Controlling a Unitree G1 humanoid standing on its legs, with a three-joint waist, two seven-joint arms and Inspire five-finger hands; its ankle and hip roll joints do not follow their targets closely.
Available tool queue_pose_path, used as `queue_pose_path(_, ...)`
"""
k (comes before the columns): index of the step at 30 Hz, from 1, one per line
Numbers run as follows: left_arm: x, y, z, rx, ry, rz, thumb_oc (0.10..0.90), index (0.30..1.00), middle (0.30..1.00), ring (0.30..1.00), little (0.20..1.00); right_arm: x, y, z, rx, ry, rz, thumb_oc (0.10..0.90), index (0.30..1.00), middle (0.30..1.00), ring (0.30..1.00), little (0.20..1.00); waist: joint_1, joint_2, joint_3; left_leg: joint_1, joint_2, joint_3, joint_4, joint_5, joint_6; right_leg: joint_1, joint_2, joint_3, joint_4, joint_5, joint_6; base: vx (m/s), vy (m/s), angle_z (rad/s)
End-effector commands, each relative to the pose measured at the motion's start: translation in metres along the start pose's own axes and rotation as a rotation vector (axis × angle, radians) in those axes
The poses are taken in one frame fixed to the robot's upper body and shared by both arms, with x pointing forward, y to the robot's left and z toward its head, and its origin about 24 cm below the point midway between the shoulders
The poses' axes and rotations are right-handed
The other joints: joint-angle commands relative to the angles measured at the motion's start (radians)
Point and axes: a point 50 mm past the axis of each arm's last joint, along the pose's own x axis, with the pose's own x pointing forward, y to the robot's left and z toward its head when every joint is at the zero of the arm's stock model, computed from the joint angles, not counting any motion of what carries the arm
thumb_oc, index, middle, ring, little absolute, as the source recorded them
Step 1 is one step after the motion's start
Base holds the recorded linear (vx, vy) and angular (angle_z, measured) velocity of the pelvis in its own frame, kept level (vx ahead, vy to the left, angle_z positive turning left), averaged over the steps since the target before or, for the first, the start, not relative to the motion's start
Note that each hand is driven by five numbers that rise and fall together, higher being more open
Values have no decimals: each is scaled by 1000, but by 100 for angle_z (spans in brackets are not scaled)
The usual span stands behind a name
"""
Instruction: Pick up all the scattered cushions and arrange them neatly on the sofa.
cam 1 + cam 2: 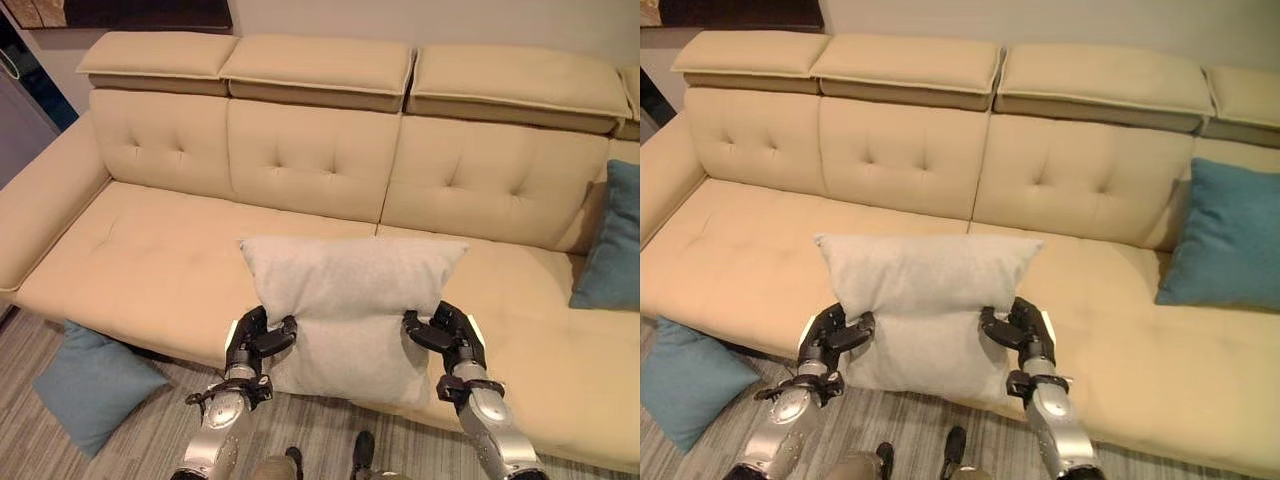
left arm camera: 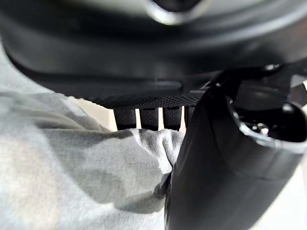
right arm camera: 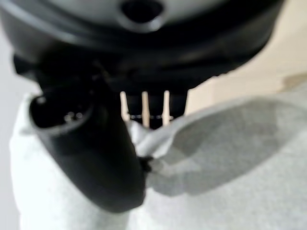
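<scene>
From my left eye I see my left hand point(image 1: 255, 338) and my right hand point(image 1: 447, 335) each pinching a side of the grey cushion point(image 1: 350, 300), which I hold out over the front edge of the beige sofa point(image 1: 150, 250), its upper corners spread above the seat and its lower part hanging in front of the seat edge. I judge this the carrying step: the next move calls for reaching forward and standing the cushion against the backrest before letting go. A blue cushion on the floor point(image 1: 90, 385) lies by the sofa's left end, not yet collected. My right eye shows the same grip, and a blue cushion on the sofa point(image 1: 1225, 240) leaning upright at the backrest on the right; its far edge is cut off. At my left wrist, the thumb presses grey cloth against the fingers point(image 2: 148, 117), so that hand is clamped on the cushion. At my right wrist, thumb and fingers point(image 3: 153, 112) likewise nip a fold of it. The cushion's back face is hidden from me.
</scene>
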Motion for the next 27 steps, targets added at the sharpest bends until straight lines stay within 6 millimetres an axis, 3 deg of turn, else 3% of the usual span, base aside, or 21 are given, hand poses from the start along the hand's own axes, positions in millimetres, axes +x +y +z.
queue_pose_path(1, 16, -44, 58, 2, -275, -228, 400, 300, 300, 300, 300, 10, 40, 64, 116, -339, 167, 400, 300, 300, 300, 300, 9, -15, -85, -43, 0, 7, -55, 38, -18, 49, -39, 32, 124, -148, 94, 91, 74, -16)
queue_pose_path(7, 10, -35, 54, 28, -268, -219, 400, 300, 300, 300, 300, 8, 49, 61, 129, -324, 201, 400, 300, 300, 300, 300, 22, -10, -125, 93, -9, 26, -150, 9, 20, 69, -63, 74, 154, -153, 126, 178, 187, -47)
queue_pose_path(11, 9, -29, 56, 40, -273, -211, 400, 300, 300, 300, 300, 9, 56, 62, 137, -326, 224, 400, 300, 300, 300, 300, 31, 3, -117, 125, -12, 52, -156, -13, 58, 0, -106, 84, 312, -134, 165, 44, 160, -30)
queue_pose_path(14, 9, -25, 57, 36, -276, -199, 400, 300, 300, 300, 300, 8, 63, 63, 142, -329, 252, 400, 300, 300, 300, 300, 23, 15, -100, 140, -9, 50, -162, -18, 76, -69, -113, 102, 426, -107, 183, 13, 75, -20)
queue_pose_path(18, 10, -26, 57, 23, -281, -192, 400, 300, 300, 300, 300, 9, 63, 64, 137, -335, 253, 400, 300, 300, 300, 300, 9, 23, -92, 167, -10, 39, -183, -28, 73, -118, -126, 91, 338, -93, 171, 53, -22, 10)
queue_pose_path(21, 11, -29, 57, 27, -284, -208, 400, 300, 300, 300, 300, 9, 61, 63, 128, -336, 241, 400, 300, 300, 300, 300, 8, 7, -90, 173, -23, 31, -173, -40, 66, -87, -134, 70, 219, -82, 169, 76, -90, 3)
queue_pose_path(27, 9, -29, 52, 23, -265, -200, 400, 300, 300, 300, 300, 7, 49, 55, 110, -304, 211, 400, 300, 300, 300, 300, 3, -5, -126, 205, -9, 20, -213, -33, 36, -5, -90, 51, 116, -79, 149, 107, -103, 17)
